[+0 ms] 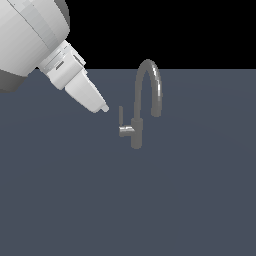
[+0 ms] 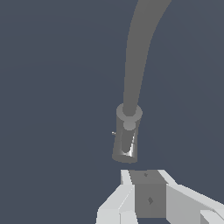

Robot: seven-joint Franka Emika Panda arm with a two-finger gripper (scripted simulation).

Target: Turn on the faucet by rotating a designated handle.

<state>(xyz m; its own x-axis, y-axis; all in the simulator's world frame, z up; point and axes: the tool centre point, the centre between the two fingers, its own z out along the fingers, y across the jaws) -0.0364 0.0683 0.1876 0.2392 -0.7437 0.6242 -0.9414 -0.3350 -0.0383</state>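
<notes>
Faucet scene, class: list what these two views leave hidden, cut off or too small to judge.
- End effector: exterior view shows it side-on, so finger gap unreadable; wrist view's edge cuts its fingers.
- Handle: clear in exterior view; in wrist view, foreshortened against the faucet body, hard to separate.
- Spout: wrist view's edge cuts off the arch.
- Arm: mostly outside exterior view.

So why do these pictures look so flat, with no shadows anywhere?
Exterior view: even light, no cast shadow under the faucet, only a pale sheen on its spout and handle. Wrist view: the spout looms large near the lens; the end effector is cropped.
</notes>
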